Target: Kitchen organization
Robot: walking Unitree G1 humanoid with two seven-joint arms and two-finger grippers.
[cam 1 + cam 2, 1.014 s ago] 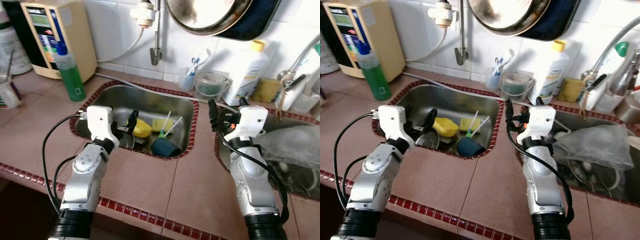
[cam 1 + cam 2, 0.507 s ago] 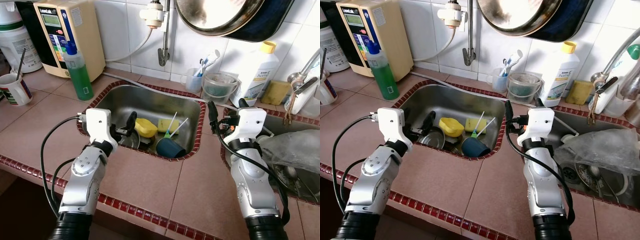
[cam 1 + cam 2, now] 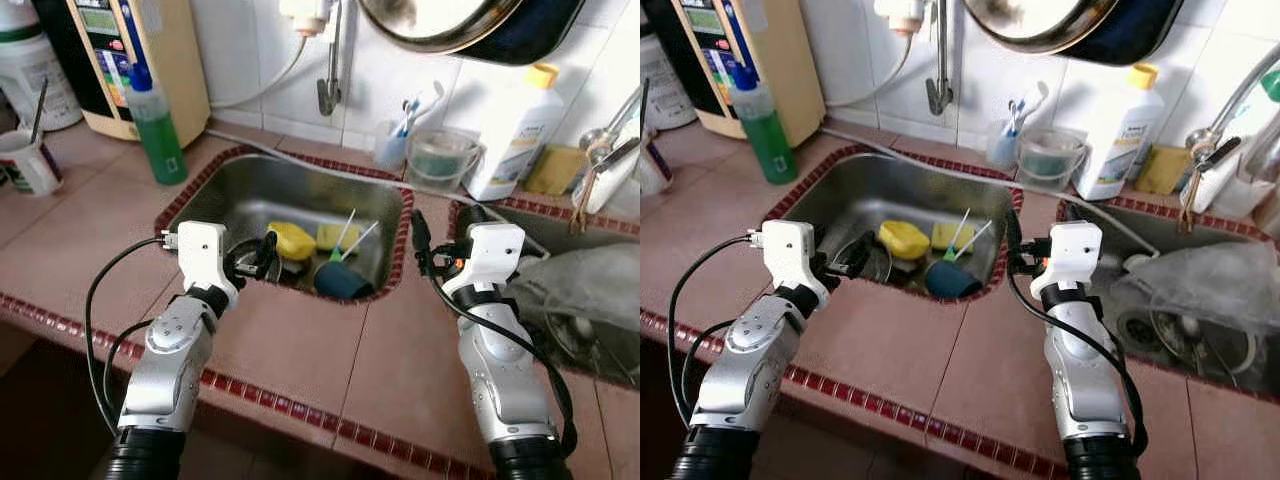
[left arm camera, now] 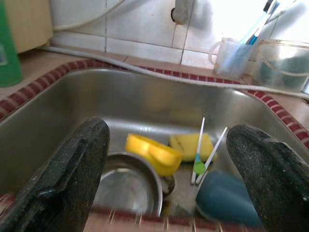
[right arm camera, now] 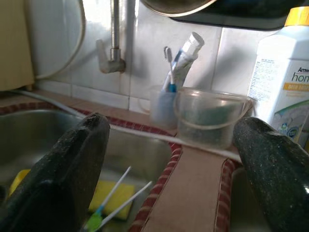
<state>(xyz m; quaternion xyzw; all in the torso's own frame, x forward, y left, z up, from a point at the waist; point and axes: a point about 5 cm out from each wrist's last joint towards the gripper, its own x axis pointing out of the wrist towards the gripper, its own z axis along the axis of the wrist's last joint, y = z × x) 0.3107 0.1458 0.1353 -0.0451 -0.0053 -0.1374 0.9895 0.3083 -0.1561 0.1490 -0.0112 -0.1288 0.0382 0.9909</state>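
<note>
Sink [image 3: 250, 180] contents were seen from the head camera ahead of and below the left gripper [image 3: 252, 258], which hung at the near rim with jaws spread and empty; the right gripper [image 3: 440, 235] stood apart over the divider, likewise released. Through the left wrist camera, a steel bowl [image 4: 126, 186] lay nearest between the spread fingers [image 4: 67, 179], a yellow plastic scoop just beyond it, a dark cup [image 4: 224, 200] beside. Two thin white sticks were shown in the right wrist view, slanted across a sponge. The left arm was judged nearer.
</note>
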